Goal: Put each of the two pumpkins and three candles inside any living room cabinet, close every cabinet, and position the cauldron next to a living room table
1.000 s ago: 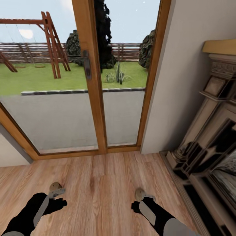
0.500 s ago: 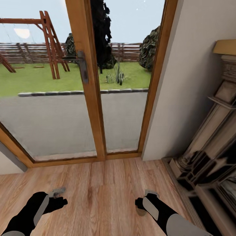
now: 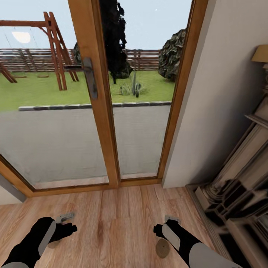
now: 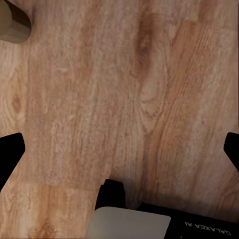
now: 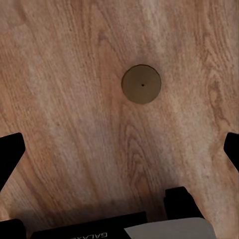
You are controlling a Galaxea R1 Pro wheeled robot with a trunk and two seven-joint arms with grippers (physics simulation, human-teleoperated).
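Two candles lie on the wooden floor, short grey-beige cylinders. One candle (image 3: pixel 162 248) stands just left of my right forearm; in the right wrist view this candle (image 5: pixel 141 84) is seen from above, on the floor beyond the open fingers. The other candle (image 3: pixel 54 244) peeks out from under my left forearm, and in the left wrist view that candle (image 4: pixel 12 22) sits at the picture's corner. My left gripper (image 4: pixel 119 152) and right gripper (image 5: pixel 119 152) both hang open over bare floor, holding nothing. The pumpkins, cabinet, cauldron and table are out of view.
A glass patio door with a wooden frame (image 3: pixel 98 111) and a dark handle (image 3: pixel 89 76) stands straight ahead, with a garden behind it. A pale wall (image 3: pixel 219 93) runs to the right. An ornate fireplace surround (image 3: pixel 238 193) juts out at the right.
The whole view has shifted, so the camera moved toward the door. The candles now sit lower in the picture, beside my forearms instead of ahead of the grippers. The arms keep their pose.
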